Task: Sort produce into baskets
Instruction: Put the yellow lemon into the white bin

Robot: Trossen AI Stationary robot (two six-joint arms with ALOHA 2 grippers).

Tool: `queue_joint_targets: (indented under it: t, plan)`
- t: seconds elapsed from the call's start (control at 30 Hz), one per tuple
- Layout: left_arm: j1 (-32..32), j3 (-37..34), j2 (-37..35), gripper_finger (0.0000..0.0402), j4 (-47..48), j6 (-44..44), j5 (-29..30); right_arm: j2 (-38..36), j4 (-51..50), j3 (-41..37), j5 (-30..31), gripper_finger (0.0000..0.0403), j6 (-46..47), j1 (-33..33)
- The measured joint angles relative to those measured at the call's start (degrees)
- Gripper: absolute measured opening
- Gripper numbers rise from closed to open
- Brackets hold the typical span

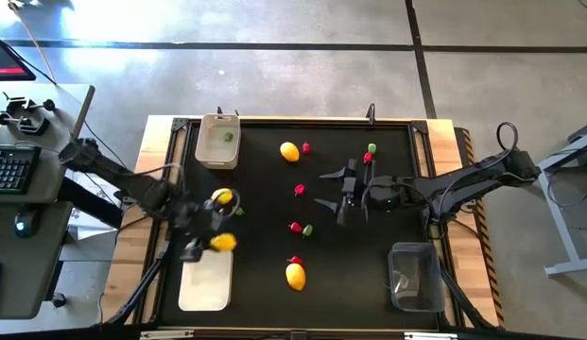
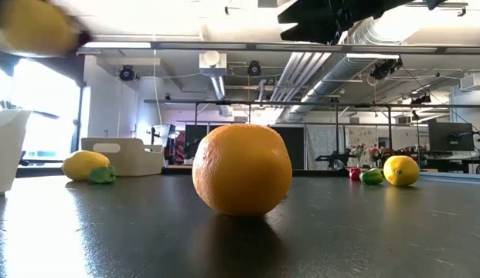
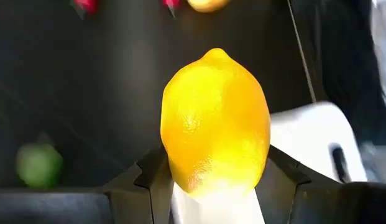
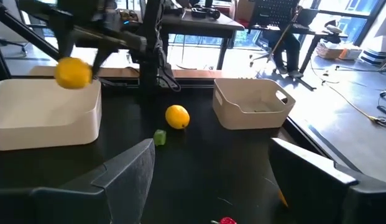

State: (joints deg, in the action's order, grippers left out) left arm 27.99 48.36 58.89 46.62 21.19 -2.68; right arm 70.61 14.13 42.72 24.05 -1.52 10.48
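My left gripper (image 1: 214, 242) is shut on a yellow lemon (image 3: 214, 124), which is lifted over the far end of the white shallow tray (image 1: 205, 280). Another lemon (image 1: 221, 197) lies on the black mat just beyond it, beside a green piece (image 4: 160, 137). More lemons (image 1: 289, 151) (image 1: 295, 276), red pieces (image 1: 299, 189) and green pieces (image 1: 371, 148) lie scattered on the mat. My right gripper (image 1: 333, 189) hovers open above the mat's middle right, with nothing between its fingers. My left gripper pinches the lemon's two long sides (image 3: 174, 168) between its two fingers, near the lemon's rear end. The fingers (image 3: 283, 177) come slanting down from the table's left and lie along the lemon. The lemon's nipple end points away from the gripper, and the lemon is clear of the tray.
A beige-white tub (image 1: 218, 142) with a green piece inside stands at the far left of the mat. A transparent bin (image 1: 414, 276) stands at the near right. Wooden table edges frame the mat. In the low view one orange (image 2: 242, 168) lies close to the camera.
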Motion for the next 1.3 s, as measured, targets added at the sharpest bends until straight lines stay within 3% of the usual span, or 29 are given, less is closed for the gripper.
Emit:
queue_joint_targets:
  t: [0.17,0.33,0.67,1.03,1.3]
  plan:
    - [12.1,0.0,0.2,0.0155,1.6,5.7,0.6,0.0,0.0,0.0,0.0,0.0304,0.0,0.0]
    - [18.2,0.0,4.0,0.0155,4.8,4.7,1.9,0.0,0.1,0.0,0.0,0.0304,0.0,0.0]
    - [18.3,0.0,12.6,0.0155,7.5,-9.0,2.0,0.0,0.1,0.0,0.1,0.0304,0.2,0.0]
    - [16.1,0.0,17.0,0.0198,7.8,-7.9,1.9,0.0,-0.4,0.0,0.1,0.0304,0.2,0.0]
    - [16.1,0.0,21.2,0.0198,8.1,-7.9,2.1,0.0,-1.4,0.0,0.1,0.0304,0.2,0.0]
